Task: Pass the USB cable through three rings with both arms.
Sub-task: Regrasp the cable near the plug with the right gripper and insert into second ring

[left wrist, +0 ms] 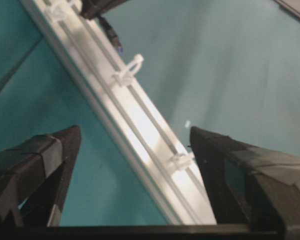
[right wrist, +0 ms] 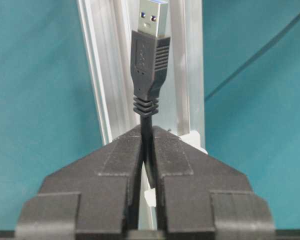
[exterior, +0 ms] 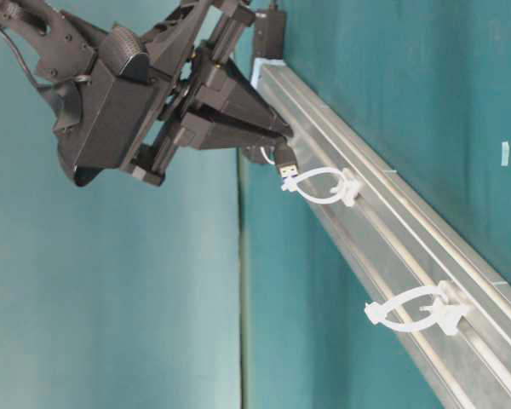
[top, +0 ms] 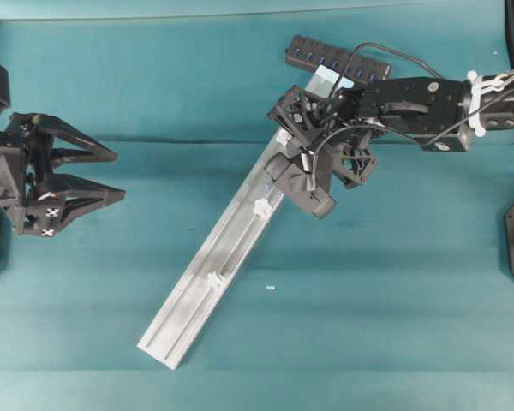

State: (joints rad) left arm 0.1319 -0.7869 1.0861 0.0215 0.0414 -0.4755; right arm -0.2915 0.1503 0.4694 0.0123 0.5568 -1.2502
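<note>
A flat teal-covered table (top: 154, 86) carries a long silver aluminium rail (top: 197, 300) lying slantwise across its middle, with a black multi-port hub (top: 313, 56) flat just beyond the rail's far end and a tiny pale scrap (top: 271, 288) near the rail's lower half.

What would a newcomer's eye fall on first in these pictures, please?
Probably the right end effector, shut on the USB cable just behind its plug, which points along the silver rail at the middle ring. Next, the left end effector, open and empty at the left edge of the teal table, far from the rail.
</note>
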